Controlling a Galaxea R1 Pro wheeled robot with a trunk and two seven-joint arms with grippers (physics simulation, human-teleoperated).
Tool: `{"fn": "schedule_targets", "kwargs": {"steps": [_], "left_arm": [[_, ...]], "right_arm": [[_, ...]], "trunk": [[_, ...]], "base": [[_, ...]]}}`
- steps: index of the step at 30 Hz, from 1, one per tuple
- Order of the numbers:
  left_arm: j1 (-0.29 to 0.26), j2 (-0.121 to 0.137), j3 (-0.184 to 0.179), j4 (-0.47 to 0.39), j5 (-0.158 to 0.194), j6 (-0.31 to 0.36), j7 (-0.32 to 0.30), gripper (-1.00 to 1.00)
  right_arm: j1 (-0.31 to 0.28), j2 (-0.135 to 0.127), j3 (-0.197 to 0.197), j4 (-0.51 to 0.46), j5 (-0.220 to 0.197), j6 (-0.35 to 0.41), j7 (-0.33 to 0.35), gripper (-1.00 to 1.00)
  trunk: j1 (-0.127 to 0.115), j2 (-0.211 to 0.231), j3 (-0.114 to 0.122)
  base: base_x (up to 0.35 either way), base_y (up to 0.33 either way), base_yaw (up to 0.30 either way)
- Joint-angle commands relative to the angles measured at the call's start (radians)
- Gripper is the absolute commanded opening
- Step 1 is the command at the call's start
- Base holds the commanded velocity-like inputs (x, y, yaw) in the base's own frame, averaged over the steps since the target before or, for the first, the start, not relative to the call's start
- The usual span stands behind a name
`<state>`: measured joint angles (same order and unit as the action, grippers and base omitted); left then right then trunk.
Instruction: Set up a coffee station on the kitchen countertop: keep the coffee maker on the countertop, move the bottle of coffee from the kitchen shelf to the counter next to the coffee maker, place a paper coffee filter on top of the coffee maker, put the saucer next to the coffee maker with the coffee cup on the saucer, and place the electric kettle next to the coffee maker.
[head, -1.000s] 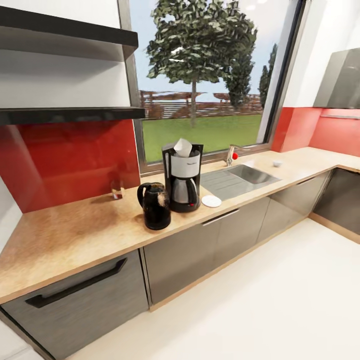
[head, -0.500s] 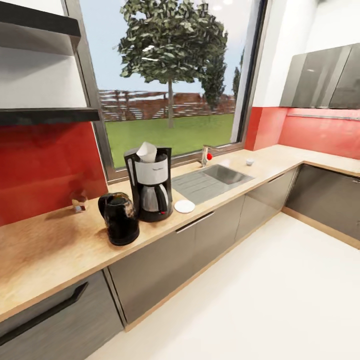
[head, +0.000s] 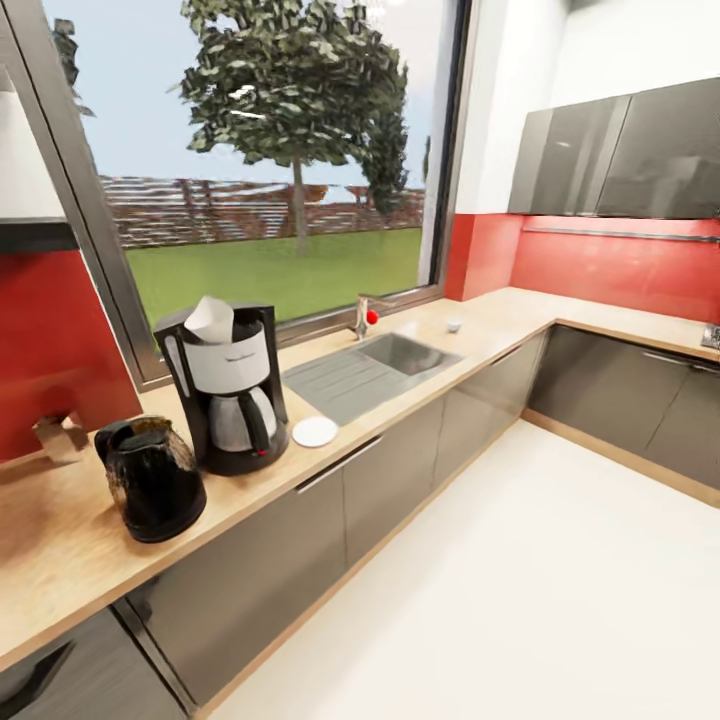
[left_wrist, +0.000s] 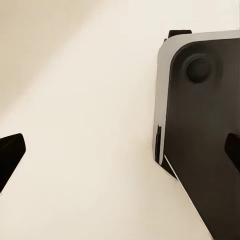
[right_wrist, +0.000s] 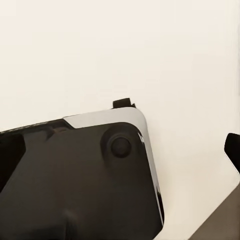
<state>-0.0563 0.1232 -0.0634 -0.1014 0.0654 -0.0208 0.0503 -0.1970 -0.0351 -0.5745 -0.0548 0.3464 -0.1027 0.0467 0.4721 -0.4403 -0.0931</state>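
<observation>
On the kitchen countertop (head: 60, 560) the black coffee maker (head: 225, 395) stands with the white paper coffee filter (head: 210, 318) on its top. The dark glass electric kettle (head: 152, 490) is close beside it on the left. The white saucer (head: 315, 431) lies bare on its right. The small white coffee cup (head: 454, 325) sits far off, past the sink. A small brownish jar, apparently the bottle of coffee (head: 60, 437), is on the counter by the red wall. The kitchen shelf (head: 30, 235) shows at the left edge. My left gripper (left_wrist: 120, 152) and right gripper (right_wrist: 120, 155) are open, hanging over the floor.
A steel sink (head: 400, 352) with a tap (head: 362, 318) is set into the counter under the window. Grey cabinet fronts (head: 390, 470) run below and turn the corner at the right. My base (left_wrist: 200, 150) shows under each gripper, on pale floor (head: 520, 600).
The head view has swung to the right, so everything on the counter sits further left in the picture. Nothing on the counter has moved.
</observation>
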Motion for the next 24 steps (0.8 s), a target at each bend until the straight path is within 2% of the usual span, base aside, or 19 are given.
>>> {"fn": "schedule_targets", "kwargs": {"steps": [1, 12, 20, 24], "left_arm": [[-0.001, -0.001, -0.007, 0.0, 0.007, -0.002, 0.004, 1.0], [0.0, -0.018, -0.007, 0.0, 0.007, -0.002, 0.055, 1.0], [0.0, -0.021, -0.006, 0.0, 0.008, -0.002, 0.057, 1.0], [0.0, -0.03, -0.007, 0.0, 0.008, -0.002, 0.057, 1.0]], "right_arm": [[-0.001, 0.0, -0.008, 0.001, 0.008, -0.004, 0.004, 1.0], [-0.001, 0.001, -0.007, 0.0, 0.012, -0.006, 0.003, 1.0], [-0.001, 0.0, -0.008, 0.0, 0.01, -0.006, 0.002, 1.0], [-0.001, 0.0, -0.009, 0.0, 0.008, -0.004, 0.001, 1.0]], "trunk": [[0.001, -0.002, -0.002], [0.001, -0.002, -0.002], [0.001, -0.002, -0.002], [0.001, -0.002, -0.002]], "base": [[0.259, -0.169, -0.041], [0.259, -0.169, -0.008], [0.259, -0.172, 0.0], [0.241, -0.194, 0.0]]}}
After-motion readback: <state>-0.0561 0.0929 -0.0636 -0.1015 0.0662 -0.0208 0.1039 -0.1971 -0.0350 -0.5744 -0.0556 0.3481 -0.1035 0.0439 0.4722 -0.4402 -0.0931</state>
